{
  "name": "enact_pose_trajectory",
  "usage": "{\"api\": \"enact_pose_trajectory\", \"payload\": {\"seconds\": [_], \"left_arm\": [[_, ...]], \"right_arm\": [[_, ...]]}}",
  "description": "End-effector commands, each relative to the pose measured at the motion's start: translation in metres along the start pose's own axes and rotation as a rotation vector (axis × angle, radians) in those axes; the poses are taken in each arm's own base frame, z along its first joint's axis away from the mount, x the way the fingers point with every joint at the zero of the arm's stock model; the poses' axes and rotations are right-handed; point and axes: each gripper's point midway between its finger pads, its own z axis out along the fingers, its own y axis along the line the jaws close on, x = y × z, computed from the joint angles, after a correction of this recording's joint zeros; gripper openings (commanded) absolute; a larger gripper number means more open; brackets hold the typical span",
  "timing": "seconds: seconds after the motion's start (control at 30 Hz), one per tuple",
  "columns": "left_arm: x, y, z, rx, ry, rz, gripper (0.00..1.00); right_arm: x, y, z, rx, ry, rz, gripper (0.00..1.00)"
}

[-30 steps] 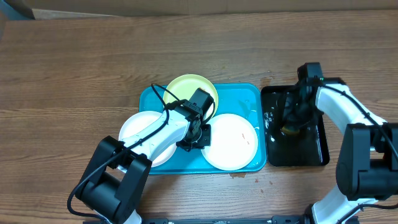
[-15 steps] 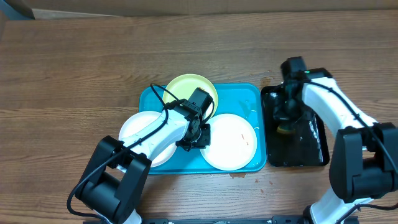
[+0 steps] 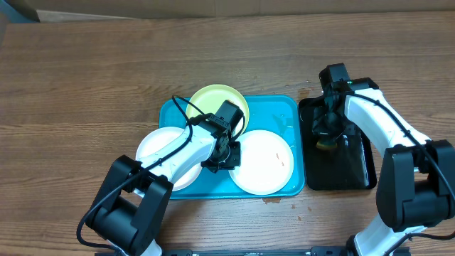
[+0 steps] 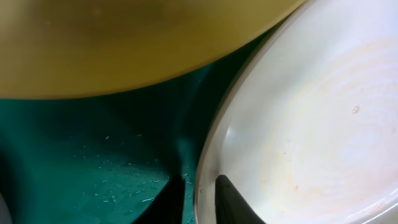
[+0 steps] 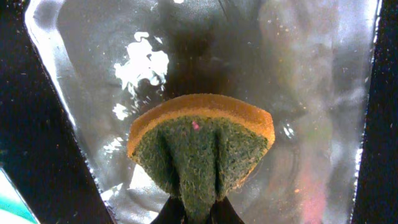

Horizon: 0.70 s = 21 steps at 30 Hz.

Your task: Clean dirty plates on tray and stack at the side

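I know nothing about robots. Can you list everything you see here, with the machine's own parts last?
table: 1, brown wood, under everything
blue tray: 1, turquoise, table centre
green plate: 1, yellow-green, over the blue tray's back edge
left white plate: 1, white, over the blue tray's left edge
right white plate: 1, white with orange smears, blue tray's front right
black tray: 1, black, wet, right of the blue tray
sponge: 1, orange and green, over the black tray
left arm: 1, white and black
right arm: 1, white and black
left fingers: 2, black, open around the right white plate's rim
right fingers: 2, black, pinching the folded sponge
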Motion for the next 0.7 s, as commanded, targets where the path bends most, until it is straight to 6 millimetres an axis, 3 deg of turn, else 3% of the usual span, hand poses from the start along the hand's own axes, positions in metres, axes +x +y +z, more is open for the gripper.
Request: {"api": "enact_pose_trajectory", "payload": {"seconds": [0.0,0.03,0.23,0.37,0.43,0.57,0.6,0.67], "left_arm": [[-0.001,0.000,0.001,0.000,0.004,0.005,0.11],[-0.001,0.000,0.001,-0.001,0.004,0.004,0.04],[-0.002,0.003,0.000,0.002,0.007,-0.006,0.04],[-0.002,0.002,0.000,0.002,0.006,-0.006,0.18],[-0.003,0.001,-0.002,0.005,0.009,-0.006,0.18],[-0.003,0.000,-0.003,0.006,0.008,-0.005,0.11],[-0.003,0.000,-0.003,0.005,0.009,-0.005,0.04],[-0.003,0.001,-0.003,0.005,0.010,-0.006,0.04]], "right_arm": [[-0.008,0.001,-0.003,-0.007,-0.023,-0.001,0.04],[-0.008,0.001,-0.003,-0.007,-0.023,-0.001,0.04],[-0.011,0.001,-0.012,-0.004,-0.024,-0.001,0.04],[-0.018,0.001,-0.031,-0.005,-0.028,-0.001,0.04],[-0.021,0.002,-0.033,-0.008,-0.036,0.000,0.04],[-0.019,0.001,-0.033,-0.006,-0.030,-0.001,0.04],[-0.018,0.001,-0.033,-0.004,-0.026,-0.001,0.04],[-0.017,-0.002,-0.033,0.010,-0.022,0.000,0.04]]}}
